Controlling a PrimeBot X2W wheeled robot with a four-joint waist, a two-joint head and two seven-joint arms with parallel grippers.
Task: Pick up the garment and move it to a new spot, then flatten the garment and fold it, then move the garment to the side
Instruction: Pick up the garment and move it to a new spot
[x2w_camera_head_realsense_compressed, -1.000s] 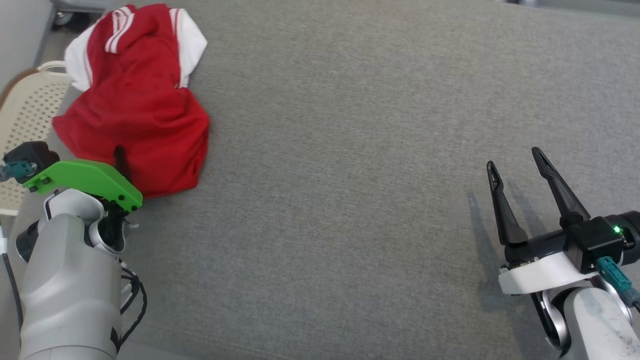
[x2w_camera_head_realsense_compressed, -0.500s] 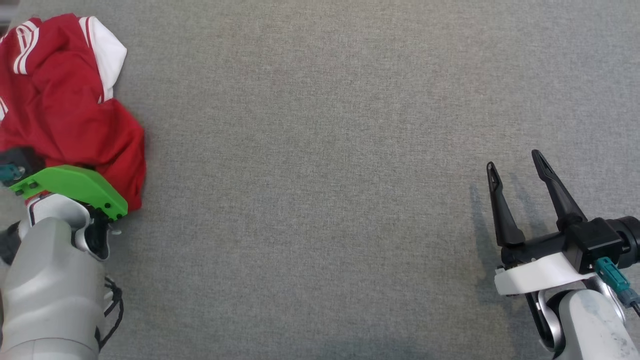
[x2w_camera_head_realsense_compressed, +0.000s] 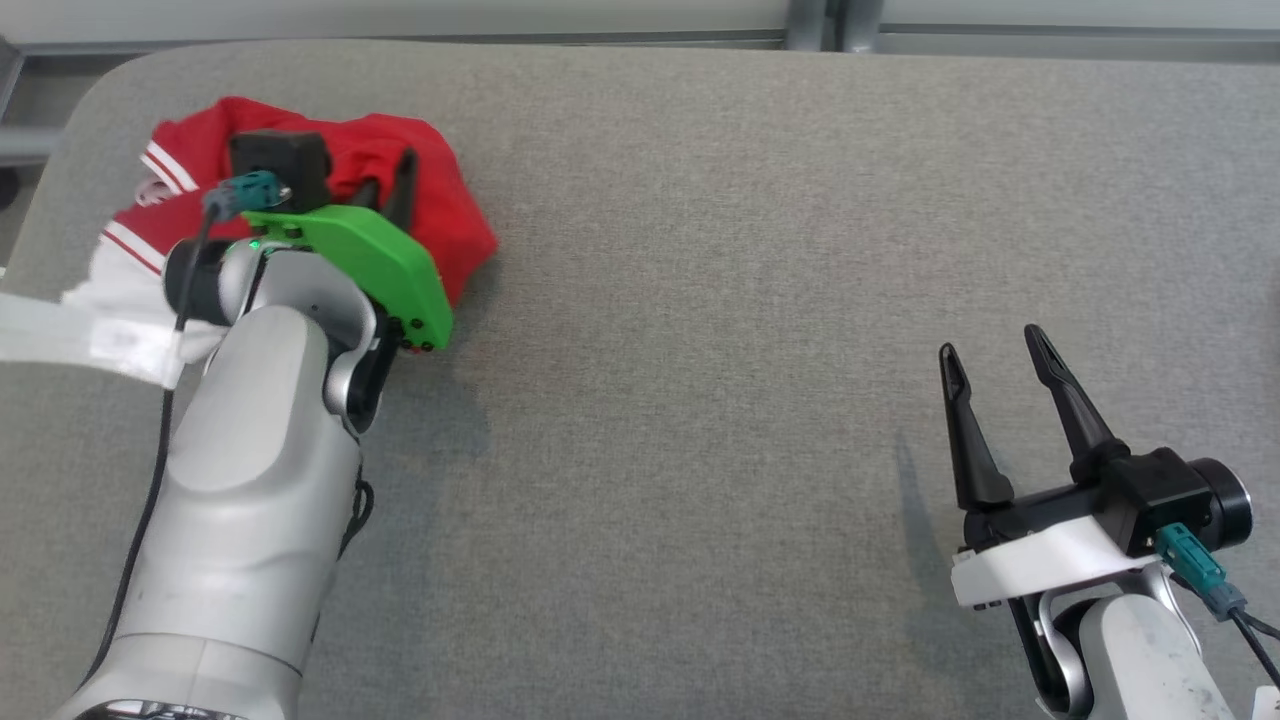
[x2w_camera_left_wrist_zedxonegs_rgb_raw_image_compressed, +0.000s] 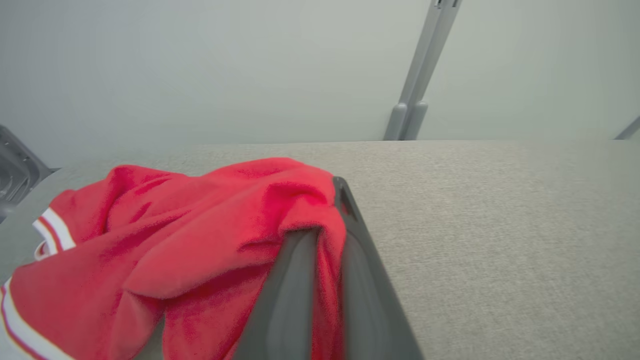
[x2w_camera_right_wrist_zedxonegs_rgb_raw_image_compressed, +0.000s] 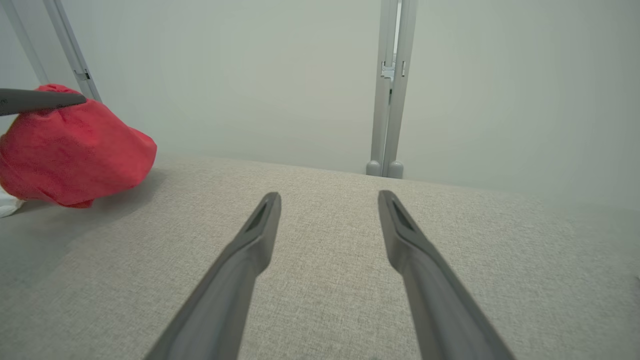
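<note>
The garment (x2w_camera_head_realsense_compressed: 455, 215), red with white striped sleeves, is bunched up at the back left of the grey table (x2w_camera_head_realsense_compressed: 720, 300). My left gripper (x2w_camera_head_realsense_compressed: 395, 185), under its green bracket, is shut on a fold of the red fabric. In the left wrist view the two fingers (x2w_camera_left_wrist_zedxonegs_rgb_raw_image_compressed: 360, 260) pinch the garment (x2w_camera_left_wrist_zedxonegs_rgb_raw_image_compressed: 175, 235) between them, and the white sleeves trail to the left. My right gripper (x2w_camera_head_realsense_compressed: 992, 345) stands open at the lower right with nothing in it, far from the garment. In the right wrist view my right gripper (x2w_camera_right_wrist_zedxonegs_rgb_raw_image_compressed: 328, 197) is spread wide, with the garment (x2w_camera_right_wrist_zedxonegs_rgb_raw_image_compressed: 75, 150) at far left.
The table's back edge runs along the top of the head view, with a grey metal post (x2w_camera_head_realsense_compressed: 815, 20) and a pale wall behind it. The table's rounded left corner (x2w_camera_head_realsense_compressed: 90, 90) lies just beyond the garment. Bare grey surface lies between the arms.
The head camera has shifted. My left gripper has shut on the garment, which was spread loosely and is now bunched around the fingers. My right gripper has stayed open.
</note>
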